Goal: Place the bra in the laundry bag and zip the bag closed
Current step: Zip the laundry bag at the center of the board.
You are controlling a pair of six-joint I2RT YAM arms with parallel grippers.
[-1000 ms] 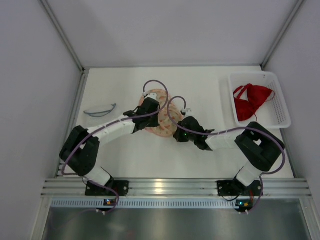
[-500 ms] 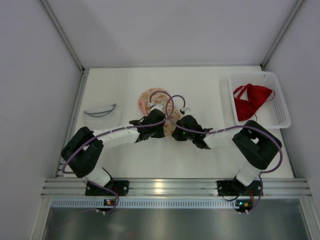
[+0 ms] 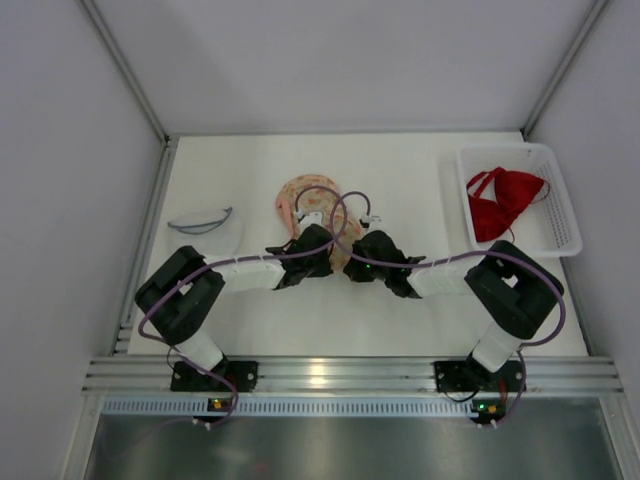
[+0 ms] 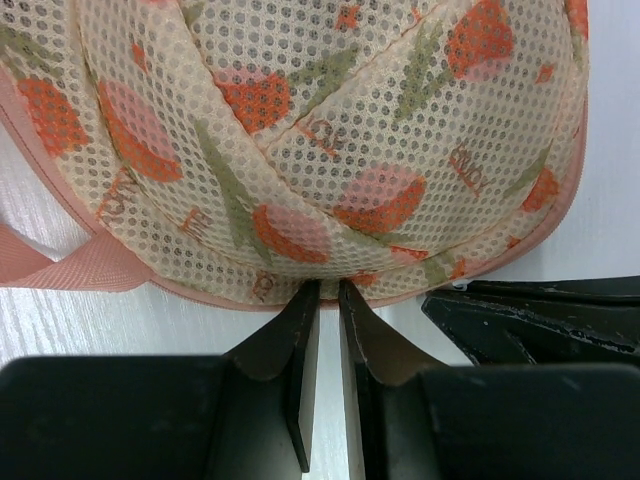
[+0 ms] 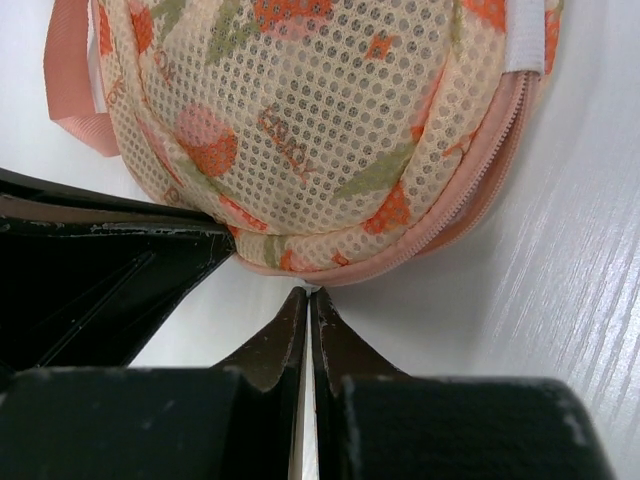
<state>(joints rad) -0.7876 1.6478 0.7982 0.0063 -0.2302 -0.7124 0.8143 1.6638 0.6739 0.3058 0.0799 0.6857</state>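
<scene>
Opening the bag is judged to be the step in hand, since nothing is loaded yet. The red bra (image 3: 503,200) lies in the white slotted plastic basket (image 3: 562,238) at the right of the white bench (image 3: 400,305). It is well apart from the round cream mesh laundry bag (image 3: 288,197), printed with orange and green flowers and trimmed in pink, at the centre.

The left gripper (image 4: 328,290) is set at the bag's near rim with its jaws narrowed to a slit; whether trim is pinched cannot be told. The right gripper (image 5: 307,292) is clenched, its tips touching the zip edge.

Next, the zip pull must be caught and drawn while the rim is steadied. Small lettering is printed on the mesh but cannot be read reliably.
</scene>
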